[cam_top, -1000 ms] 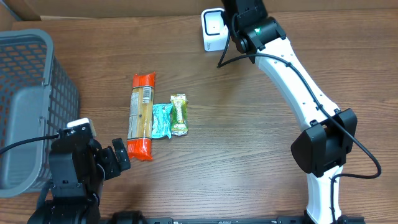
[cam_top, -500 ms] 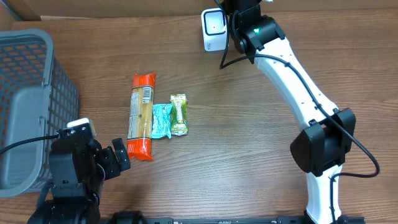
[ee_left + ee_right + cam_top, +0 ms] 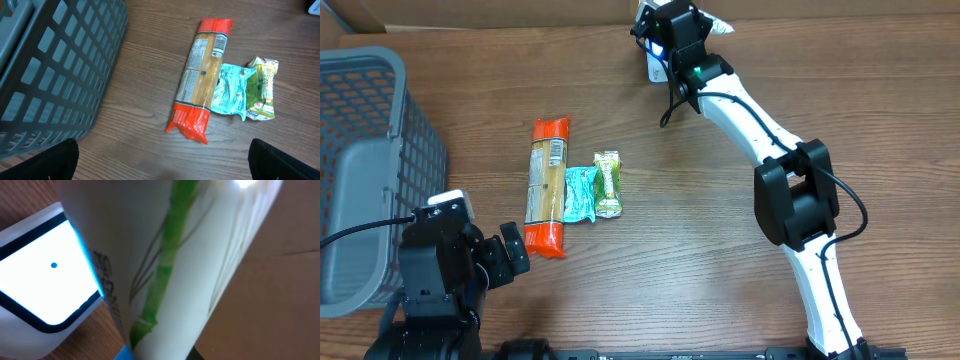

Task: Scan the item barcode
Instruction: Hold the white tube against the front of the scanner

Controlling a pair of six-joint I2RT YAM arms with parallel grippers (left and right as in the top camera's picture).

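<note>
The right gripper (image 3: 670,22), at the top centre of the overhead frame, is pinched shut on the white packet (image 3: 200,255), held close over the scanner (image 3: 40,280) window at the left of the wrist view. No barcode shows on the visible face, so a tilted or wrongly turned packet would likely fail to read, and the narrow pinch could let it slip. The left gripper (image 3: 162,167) rests at lower left, jaws spread wide and empty.

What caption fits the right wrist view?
White package with a green stripe held close to the lit scanner.
</note>
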